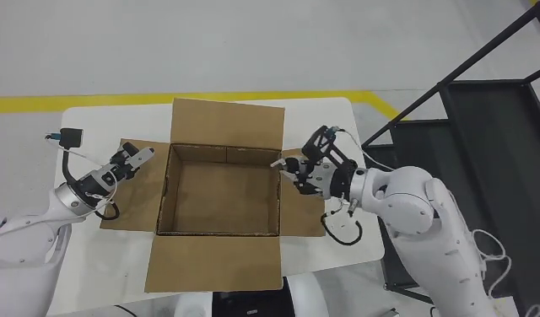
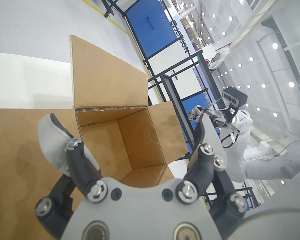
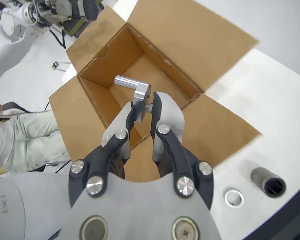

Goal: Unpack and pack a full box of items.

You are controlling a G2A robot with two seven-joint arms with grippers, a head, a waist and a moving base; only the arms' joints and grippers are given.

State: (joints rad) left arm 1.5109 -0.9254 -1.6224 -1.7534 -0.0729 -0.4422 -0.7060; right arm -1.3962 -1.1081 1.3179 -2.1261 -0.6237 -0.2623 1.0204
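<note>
Metal part (image 3: 140, 91) in right hand (image 3: 143, 104)

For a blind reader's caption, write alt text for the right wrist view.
The right end effector is shut on a silver, L-shaped metal part, held by the opening of a cardboard box whose flaps are spread open. A dark tube and a white ring lie on the white table beside the box.

White glossy arms (image 1: 405, 201), black cables (image 1: 342, 230) curling at the wrists; left gripper (image 2: 127, 123) and right gripper (image 3: 143, 106) show grey fingers (image 3: 169, 111), black links (image 3: 174, 151), silver screws (image 3: 185, 184).
</note>
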